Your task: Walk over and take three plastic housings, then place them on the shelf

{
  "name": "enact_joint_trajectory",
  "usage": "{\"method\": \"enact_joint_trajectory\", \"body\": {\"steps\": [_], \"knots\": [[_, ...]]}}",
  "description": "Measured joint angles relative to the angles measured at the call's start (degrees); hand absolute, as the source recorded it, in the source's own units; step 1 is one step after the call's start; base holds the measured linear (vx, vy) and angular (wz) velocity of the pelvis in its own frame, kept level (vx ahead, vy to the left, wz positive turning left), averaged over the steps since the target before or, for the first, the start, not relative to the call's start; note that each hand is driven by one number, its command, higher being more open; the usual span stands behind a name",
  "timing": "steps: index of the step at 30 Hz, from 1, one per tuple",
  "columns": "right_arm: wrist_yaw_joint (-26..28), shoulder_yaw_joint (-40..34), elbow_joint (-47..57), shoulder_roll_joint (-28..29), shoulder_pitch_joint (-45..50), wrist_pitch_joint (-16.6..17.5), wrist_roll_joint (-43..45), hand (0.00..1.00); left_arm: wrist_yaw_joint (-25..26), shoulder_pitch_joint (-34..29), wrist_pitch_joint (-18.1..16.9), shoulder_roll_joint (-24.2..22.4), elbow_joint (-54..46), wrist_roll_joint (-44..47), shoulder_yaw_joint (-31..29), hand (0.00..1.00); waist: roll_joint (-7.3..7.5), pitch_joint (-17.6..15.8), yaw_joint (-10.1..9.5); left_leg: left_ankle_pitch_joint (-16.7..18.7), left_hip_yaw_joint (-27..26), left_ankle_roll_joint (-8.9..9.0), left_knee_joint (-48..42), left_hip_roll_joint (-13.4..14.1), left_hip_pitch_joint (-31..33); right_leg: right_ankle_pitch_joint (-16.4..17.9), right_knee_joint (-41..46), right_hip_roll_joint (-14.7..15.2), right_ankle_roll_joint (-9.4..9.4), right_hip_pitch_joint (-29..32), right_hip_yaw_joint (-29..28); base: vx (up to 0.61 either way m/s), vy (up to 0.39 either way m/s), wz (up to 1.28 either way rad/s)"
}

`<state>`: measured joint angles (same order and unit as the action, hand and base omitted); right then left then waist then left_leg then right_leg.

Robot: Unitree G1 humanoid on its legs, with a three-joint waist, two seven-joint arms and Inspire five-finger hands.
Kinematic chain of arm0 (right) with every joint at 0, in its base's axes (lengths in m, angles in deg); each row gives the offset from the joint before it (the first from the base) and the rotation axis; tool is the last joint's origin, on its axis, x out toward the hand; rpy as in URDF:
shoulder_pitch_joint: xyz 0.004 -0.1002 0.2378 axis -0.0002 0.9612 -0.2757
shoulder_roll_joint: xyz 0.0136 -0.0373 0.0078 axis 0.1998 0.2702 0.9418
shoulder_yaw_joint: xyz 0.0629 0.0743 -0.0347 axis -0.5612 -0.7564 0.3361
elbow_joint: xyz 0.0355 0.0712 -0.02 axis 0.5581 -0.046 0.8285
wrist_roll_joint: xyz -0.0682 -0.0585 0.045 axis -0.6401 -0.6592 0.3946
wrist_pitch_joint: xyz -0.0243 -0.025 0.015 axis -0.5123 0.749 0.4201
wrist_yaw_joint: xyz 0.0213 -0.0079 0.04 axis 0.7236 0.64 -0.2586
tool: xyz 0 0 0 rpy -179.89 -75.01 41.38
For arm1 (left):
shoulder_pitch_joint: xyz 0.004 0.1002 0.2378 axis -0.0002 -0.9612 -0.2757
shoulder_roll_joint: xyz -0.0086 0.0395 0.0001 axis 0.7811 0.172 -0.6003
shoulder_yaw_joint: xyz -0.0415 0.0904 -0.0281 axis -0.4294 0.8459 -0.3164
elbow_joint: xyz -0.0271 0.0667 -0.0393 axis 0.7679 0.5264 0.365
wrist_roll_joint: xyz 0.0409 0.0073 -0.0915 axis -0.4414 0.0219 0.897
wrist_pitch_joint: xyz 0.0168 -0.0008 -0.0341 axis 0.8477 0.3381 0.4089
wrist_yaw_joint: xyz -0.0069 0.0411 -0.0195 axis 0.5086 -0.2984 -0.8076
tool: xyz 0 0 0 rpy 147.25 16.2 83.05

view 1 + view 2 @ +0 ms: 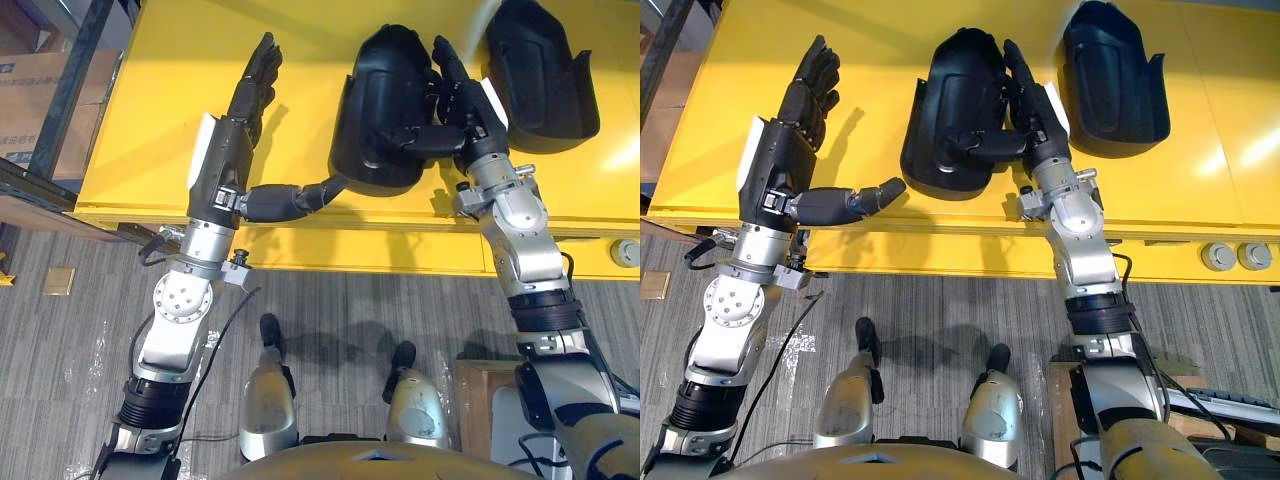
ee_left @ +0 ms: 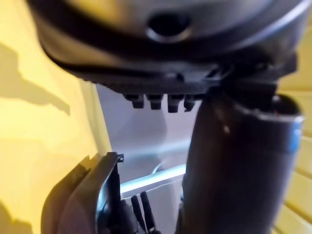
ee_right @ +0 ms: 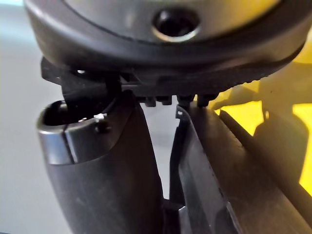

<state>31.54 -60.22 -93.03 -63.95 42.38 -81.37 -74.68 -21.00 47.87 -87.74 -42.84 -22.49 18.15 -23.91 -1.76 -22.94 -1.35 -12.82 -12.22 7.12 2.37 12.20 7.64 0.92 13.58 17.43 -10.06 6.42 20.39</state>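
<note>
On the yellow surface (image 1: pixel 150 150), two black plastic housings side by side: the middle housing (image 1: pixel 375 110) and, just to its right, the right housing (image 1: pixel 540 70). Open around the right wall of the middle housing: right hand (image 1: pixel 470 115), thumb across the shell's upper face, fingers up along the outer side. Spread and holding nothing: left hand (image 1: pixel 232 145), fingers (image 1: pixel 262 70) straight over bare surface, thumb stretched sideways with its tip near the middle housing's lower left rim.
</note>
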Motion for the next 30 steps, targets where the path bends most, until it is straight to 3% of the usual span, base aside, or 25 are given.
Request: {"method": "enact_joint_trajectory", "body": {"steps": [15, 20, 25, 27, 30], "knots": [[0.2, 2.2, -7.4, -3.5, -7.6, 1.7, -2.1, 1.0, -2.2, 0.0, 0.0, 0.0, 0.0, 0.0, 0.8, 1.0, -1.21, -0.7, -0.32, -0.6, 1.5, -0.71, 0.0, -0.7, 0.2, 0.8, 1.6, 0.8, -0.15, -0.4, 1.0, -0.02, -0.02, 0.05], [-4.7, 2.3, -7.0, -5.9, -8.3, 12.0, -9.3, 1.0, -1.0, -0.2, 0.2, 0.6, 0.2, -4.5, 3.3, 1.0, -1.95, -1.0, -0.66, -0.8, 1.6, -0.72, 0.2, -0.7, -0.1, 0.8, 1.9, 0.8, -0.07, -0.6, 1.1, 0.0, -0.006, 0.02], [-12.0, 0.2, 5.1, -9.2, -8.2, 22.4, -13.3, 1.0, 1.5, -1.4, 0.2, 2.7, 2.6, -7.0, 4.3, 1.0, -2.12, -0.9, 0.23, -1.4, 0.5, -0.52, 1.9, -0.7, -2.1, 0.8, 2.2, 0.8, -0.04, -0.6, 0.0, 0.0, -0.013, -0.09], [-13.6, -2.3, 12.0, -9.2, -6.6, 25.5, -13.3, 1.0, 1.8, -2.3, 0.3, 4.0, 2.9, -7.5, 4.2, 1.0, -2.28, -0.8, 0.92, -1.4, 0.1, -0.51, 2.1, -0.7, -2.6, 0.9, 2.2, 0.8, 0.03, -0.6, -0.4, 0.0, -0.02, -0.12], [-15.3, -5.3, 19.9, -9.2, -1.3, 27.1, -13.3, 1.0, 1.6, -3.2, 1.4, 5.4, 3.0, -9.0, 4.4, 1.0, -2.38, -0.7, 1.56, -1.4, -0.7, -0.51, 2.3, -0.7, -3.4, 1.0, 2.2, 0.8, -0.12, -0.8, -1.1, -0.01, -0.015, -0.11]]}}
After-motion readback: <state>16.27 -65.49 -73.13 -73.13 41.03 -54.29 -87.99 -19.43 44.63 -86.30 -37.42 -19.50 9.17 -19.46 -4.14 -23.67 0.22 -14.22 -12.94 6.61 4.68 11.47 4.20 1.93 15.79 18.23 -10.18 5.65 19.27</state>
